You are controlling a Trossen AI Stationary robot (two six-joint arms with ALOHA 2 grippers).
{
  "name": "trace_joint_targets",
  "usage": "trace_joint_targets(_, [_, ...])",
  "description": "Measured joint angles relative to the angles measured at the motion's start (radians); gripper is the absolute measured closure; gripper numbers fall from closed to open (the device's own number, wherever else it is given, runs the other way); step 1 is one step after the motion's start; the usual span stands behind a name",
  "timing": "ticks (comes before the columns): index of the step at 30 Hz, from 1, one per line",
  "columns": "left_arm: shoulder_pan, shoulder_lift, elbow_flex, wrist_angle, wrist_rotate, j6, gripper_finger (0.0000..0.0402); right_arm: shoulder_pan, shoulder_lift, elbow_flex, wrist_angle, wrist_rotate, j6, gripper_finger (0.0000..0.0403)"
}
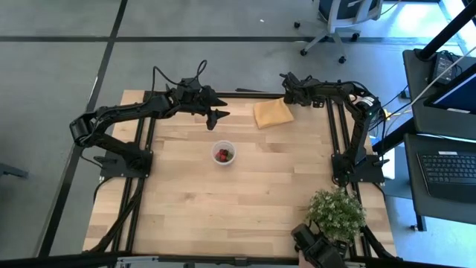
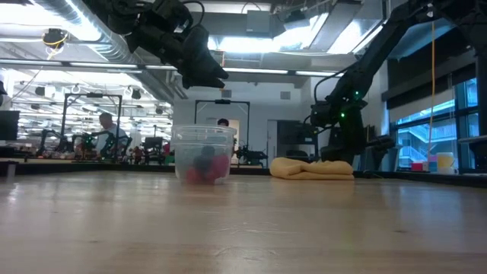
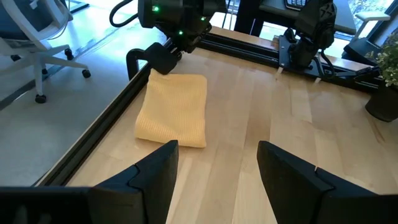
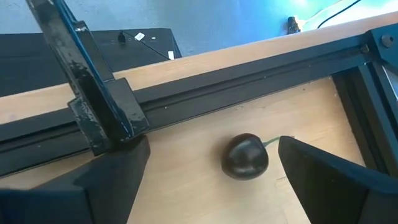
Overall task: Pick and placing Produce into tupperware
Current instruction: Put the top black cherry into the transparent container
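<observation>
1. High view: translucent tupperware [image 1: 224, 153] near the middle of the table [image 1: 223, 208], red and dark produce [image 1: 223, 155] inside. Left gripper [image 1: 221, 115] raised beyond the tupperware toward the far edge, fingers parted, nothing between them. Right gripper [image 1: 286, 80] at the far edge, just beside the folded yellow cloth [image 1: 272, 114] lying beyond the tupperware. Green plant [image 1: 336, 212] at the near right corner, well apart from the tupperware.

2. Low view: tupperware [image 2: 203, 154] upright on the table, reddish and dark produce [image 2: 202, 168] at its bottom. Left gripper [image 2: 204, 70] hanging above the tupperware, clear of its rim. Cloth [image 2: 312, 169] to the right of the tupperware, farther back.

3. Left wrist view: two dark fingers [image 3: 155, 177] partly open, empty, over bare wood. Cloth [image 3: 174, 111] ahead, the right arm's gripper [image 3: 158, 59] beside it.

4. Right wrist view: fingers [image 4: 112, 180] fully apart, holding nothing. One dark round berry [image 4: 245, 156] with a thin green stem on the wood between them, untouched, outside the tupperware, close to the black frame rail [image 4: 217, 84].
</observation>
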Motion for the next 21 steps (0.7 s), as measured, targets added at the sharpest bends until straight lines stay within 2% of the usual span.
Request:
trace_joint_targets(12, [0.000, 0.000, 0.000, 0.000, 0.000, 0.006, 0.0189, 0.001, 0.001, -0.001, 0.013, 0.013, -0.030, 0.0042])
trace_joint_targets(21, [-0.001, 0.000, 0.000, -0.003, 0.000, 0.006, 0.0189, -0.012, 0.002, 0.003, -0.003, 0.000, -0.050, 0.0110])
